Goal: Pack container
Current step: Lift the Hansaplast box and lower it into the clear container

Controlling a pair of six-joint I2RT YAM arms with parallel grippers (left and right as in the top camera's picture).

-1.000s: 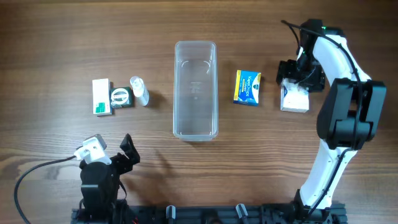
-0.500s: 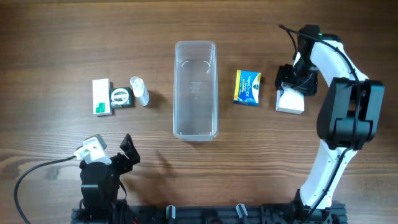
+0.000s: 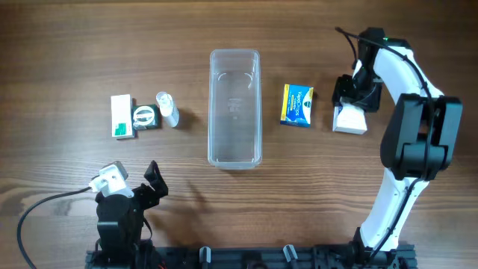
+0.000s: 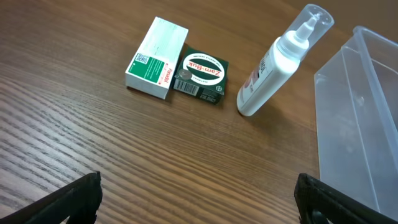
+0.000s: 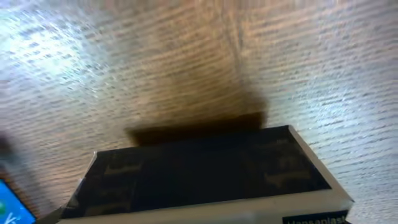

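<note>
Right end effector [image 3: 349, 103] poised over the bench [image 3: 67, 45], judged to be clamped on a white box [image 3: 349, 119]. Its fingers do not show in the wrist view, where the box fills the lower frame, dark and tilted, with its shadow on the wood ahead of it. Left end effector [image 4: 199, 199] spread wide, carrying nothing, low near the robot's base.

The container [image 3: 235, 107], clear and with nothing in it, lies well to the left of the right end effector. A blue-and-yellow packet [image 3: 297, 104] sits between them. Ahead of the left end effector lie a green-and-white box [image 4: 157, 57], a Zam-Buk box [image 4: 200, 76] and a spray bottle [image 4: 277, 62] standing upright, the container to their right.

Hazards, as judged:
- A tilted box may twist or slip out if the hold is near one edge.
- A low carry would sweep the packet along.
- A box arriving crosswise could catch the narrow rim and shove or tip the light tub.
</note>
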